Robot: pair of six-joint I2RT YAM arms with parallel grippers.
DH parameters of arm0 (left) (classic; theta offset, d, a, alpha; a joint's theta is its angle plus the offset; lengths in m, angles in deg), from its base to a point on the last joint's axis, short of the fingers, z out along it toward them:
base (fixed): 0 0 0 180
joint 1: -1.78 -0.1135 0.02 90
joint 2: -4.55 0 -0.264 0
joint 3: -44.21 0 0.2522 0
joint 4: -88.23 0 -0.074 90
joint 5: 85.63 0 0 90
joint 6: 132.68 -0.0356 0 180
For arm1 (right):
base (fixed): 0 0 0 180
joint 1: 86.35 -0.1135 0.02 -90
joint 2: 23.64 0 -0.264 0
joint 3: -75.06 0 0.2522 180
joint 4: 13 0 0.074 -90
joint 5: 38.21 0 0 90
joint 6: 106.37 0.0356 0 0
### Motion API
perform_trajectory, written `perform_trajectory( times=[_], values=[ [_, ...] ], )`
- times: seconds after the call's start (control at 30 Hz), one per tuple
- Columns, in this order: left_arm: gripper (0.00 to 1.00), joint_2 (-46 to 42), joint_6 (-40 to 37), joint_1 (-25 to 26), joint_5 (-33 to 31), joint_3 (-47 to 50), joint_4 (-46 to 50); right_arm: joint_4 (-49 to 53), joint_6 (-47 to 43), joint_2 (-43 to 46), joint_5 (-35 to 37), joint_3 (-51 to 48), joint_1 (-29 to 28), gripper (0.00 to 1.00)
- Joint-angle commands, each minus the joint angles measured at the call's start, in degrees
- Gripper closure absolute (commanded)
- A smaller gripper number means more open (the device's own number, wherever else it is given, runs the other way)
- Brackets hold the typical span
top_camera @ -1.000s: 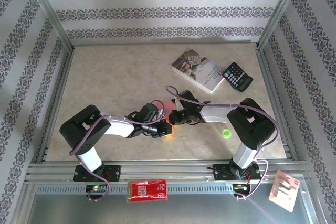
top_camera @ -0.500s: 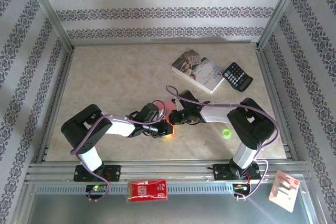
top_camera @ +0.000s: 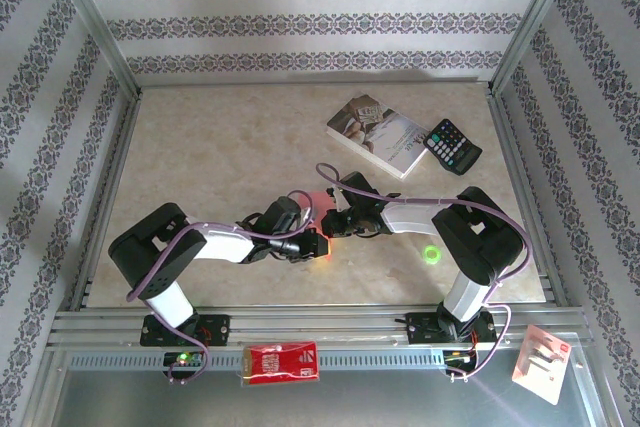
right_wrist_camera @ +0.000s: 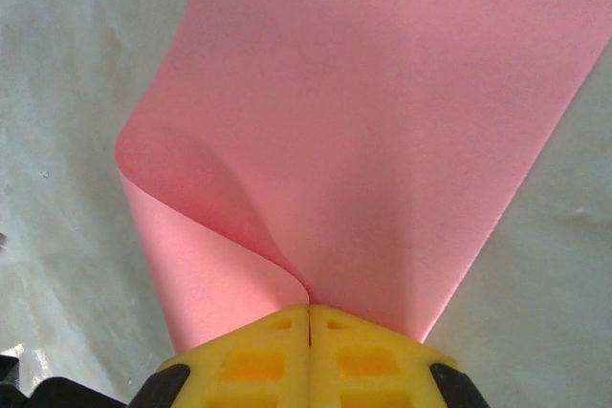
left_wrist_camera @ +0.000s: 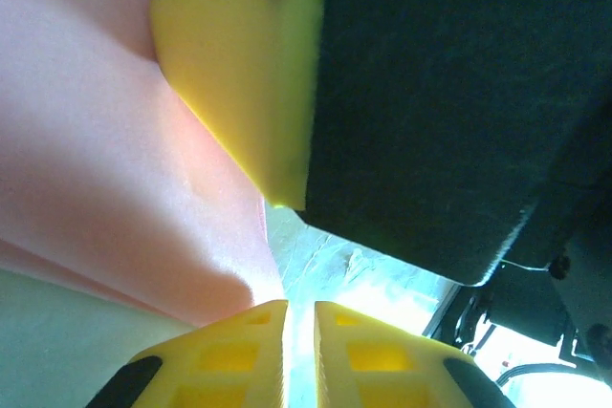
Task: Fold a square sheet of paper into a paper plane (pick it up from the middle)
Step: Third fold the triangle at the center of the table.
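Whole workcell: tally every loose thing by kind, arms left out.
Pink paper sheet: 1
Book: 1
Calculator: 1
Small green object: 1
Packets, red packet and white packet: 2
Total: 6

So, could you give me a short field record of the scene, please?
sheet: pink, curled
right gripper: shut on the sheet's edge
left gripper: jaws nearly together beside the sheet, grip unclear
book: far right of table
calculator: beside the book, on its right
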Motion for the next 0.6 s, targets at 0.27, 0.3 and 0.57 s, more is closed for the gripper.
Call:
perform_trajectory(
  times=[0.27,0.3,0.57],
  values=[
    [0.87,4.0,-0.6,1.4,0.5,-0.9,-0.5,4.0,0.1,-2.8,3.1,-1.9,0.4,0.99],
    [0.87,3.8,-0.6,1.5,0.3,-0.9,-0.3,4.0,0.1,-2.9,3.0,-1.9,0.4,0.99],
    [0.85,-1.5,-1.0,0.6,0.0,0.7,-1.7,4.1,-0.3,-3.0,3.0,-1.8,0.6,0.99]
  ],
)
